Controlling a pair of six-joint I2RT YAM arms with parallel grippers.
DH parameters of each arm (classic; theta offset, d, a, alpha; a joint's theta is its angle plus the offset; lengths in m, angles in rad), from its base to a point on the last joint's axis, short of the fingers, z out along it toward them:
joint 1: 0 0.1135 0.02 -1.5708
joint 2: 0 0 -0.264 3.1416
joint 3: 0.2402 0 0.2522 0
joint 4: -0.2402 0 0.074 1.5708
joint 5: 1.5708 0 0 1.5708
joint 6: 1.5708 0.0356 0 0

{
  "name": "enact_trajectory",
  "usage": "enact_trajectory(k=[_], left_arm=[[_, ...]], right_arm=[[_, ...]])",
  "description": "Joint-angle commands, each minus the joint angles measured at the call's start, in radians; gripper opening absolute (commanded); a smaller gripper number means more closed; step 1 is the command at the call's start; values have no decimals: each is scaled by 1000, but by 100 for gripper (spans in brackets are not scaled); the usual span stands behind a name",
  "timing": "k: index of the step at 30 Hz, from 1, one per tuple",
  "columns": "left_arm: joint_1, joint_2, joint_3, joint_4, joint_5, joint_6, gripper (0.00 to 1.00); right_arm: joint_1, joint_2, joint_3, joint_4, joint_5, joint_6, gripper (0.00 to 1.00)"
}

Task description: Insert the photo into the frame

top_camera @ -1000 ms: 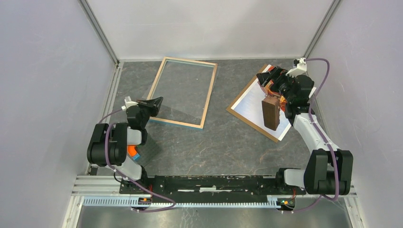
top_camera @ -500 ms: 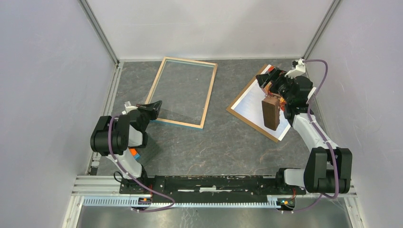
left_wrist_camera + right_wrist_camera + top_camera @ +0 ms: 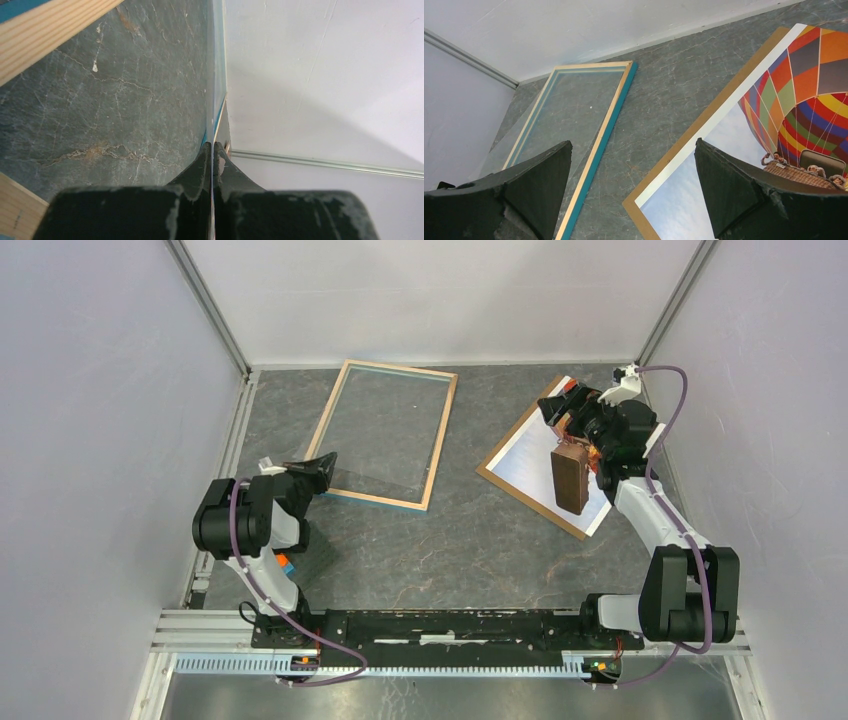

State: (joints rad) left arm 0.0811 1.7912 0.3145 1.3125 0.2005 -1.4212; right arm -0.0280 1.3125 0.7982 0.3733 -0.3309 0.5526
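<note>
The frame (image 3: 440, 440) lies flat left of centre, light wood rim up, with teal along its edge (image 3: 598, 145). My left gripper (image 3: 325, 462) sits at its near left corner, shut on a thin clear sheet (image 3: 216, 75) that runs edge-on from between the fingertips (image 3: 213, 145). The photo (image 3: 530, 450), a colourful balloon against pale sky (image 3: 774, 100), lies face up on a brown backing board (image 3: 704, 125) at the right. My right gripper (image 3: 560, 405) hovers over the photo's far end, open, nothing between its fingers (image 3: 632, 144).
A brown basket is printed on the near part of the photo, under the right arm. White walls close in the table on three sides, with metal posts in the back corners.
The left arm's elbow has swung forward and its gripper has shifted slightly toward me, still pinching the sheet. The right gripper has edged a little lower.
</note>
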Motion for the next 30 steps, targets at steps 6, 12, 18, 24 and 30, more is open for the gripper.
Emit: enact_trajectory(k=[6, 12, 18, 24, 30], left_arm=[[8, 31, -15, 100, -18, -65, 2], [9, 31, -40, 107, -15, -74, 2], [9, 62, -48, 139, -5, -88, 2], [8, 74, -57, 160, -6, -94, 2], [7, 77, -66, 168, -10, -98, 2]], right_arm=[[5, 1, -4, 52, 2, -2, 98], [5, 1, -6, 53, 0, 0, 98], [8, 2, -6, 57, -2, 2, 98], [8, 4, -6, 58, -3, 2, 98], [10, 4, -7, 59, -1, 2, 98]])
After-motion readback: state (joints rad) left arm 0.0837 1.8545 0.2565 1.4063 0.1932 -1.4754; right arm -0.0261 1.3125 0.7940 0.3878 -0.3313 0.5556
